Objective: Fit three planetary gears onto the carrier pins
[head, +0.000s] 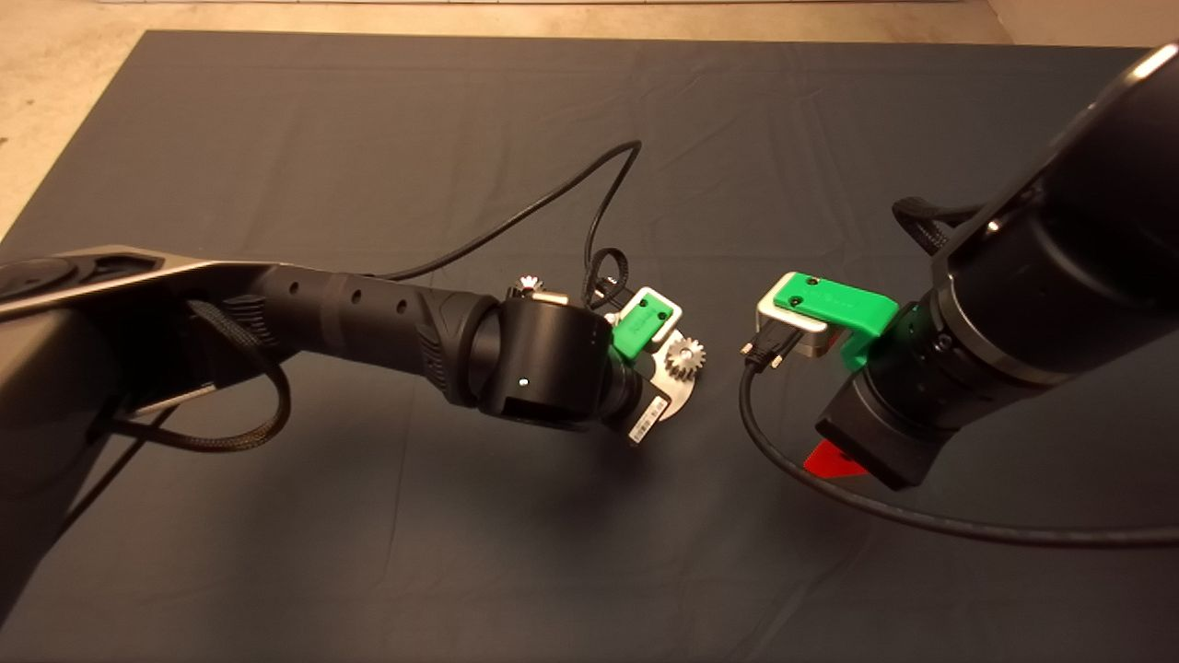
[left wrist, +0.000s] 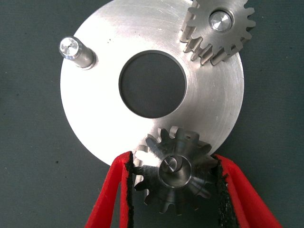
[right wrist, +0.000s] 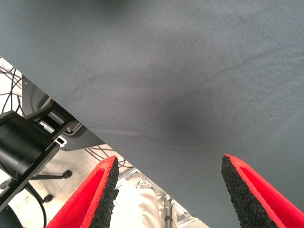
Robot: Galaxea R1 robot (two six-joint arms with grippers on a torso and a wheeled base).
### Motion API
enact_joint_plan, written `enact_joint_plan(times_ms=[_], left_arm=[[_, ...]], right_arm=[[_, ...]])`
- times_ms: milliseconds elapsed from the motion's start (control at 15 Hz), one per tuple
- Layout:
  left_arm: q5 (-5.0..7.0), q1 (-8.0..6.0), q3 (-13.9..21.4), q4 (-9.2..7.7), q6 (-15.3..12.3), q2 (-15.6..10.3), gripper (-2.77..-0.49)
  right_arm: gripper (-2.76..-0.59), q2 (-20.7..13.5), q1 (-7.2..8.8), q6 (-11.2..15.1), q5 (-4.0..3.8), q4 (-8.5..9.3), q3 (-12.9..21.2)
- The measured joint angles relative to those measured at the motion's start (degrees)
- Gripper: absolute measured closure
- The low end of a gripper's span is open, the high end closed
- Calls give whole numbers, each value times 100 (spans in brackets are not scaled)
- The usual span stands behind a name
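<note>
From above, I see my left gripper (head: 645, 364) over the silver disc (head: 680, 394), and one gear (head: 685, 355) sits on it. My right gripper (head: 834, 460) waits beside the disc.

My left camera shows the red fingers (left wrist: 116, 190) squeezing a second gear (left wrist: 173, 175) over its pin (left wrist: 173, 164). One bare pin (left wrist: 73, 50) is left across the disc's hole.

My right camera shows fingers (right wrist: 99, 194) spread wide, holding nothing.

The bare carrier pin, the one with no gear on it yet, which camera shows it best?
The left wrist view: the bare carrier pin stands in full sight on the disc, away from the left gripper closed on a gear. In the head view the arm hides it. The right wrist view shows only mat and floor.
</note>
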Motion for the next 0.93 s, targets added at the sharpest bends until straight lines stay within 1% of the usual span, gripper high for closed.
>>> enact_joint_plan(times_ms=[67,200,267,933], left_arm=[[28,11,11,-22,4,-5,-83],[20,103,16,-30,4,-44,-83],[22,118,17,-59,4,-44,-83],[22,123,17,-66,4,-46,-84]], right_arm=[[-160,0,0,0,1,0,0],[-160,0,0,0,1,1,0],[-160,0,0,-1,1,1,0],[-160,0,0,0,1,1,0]])
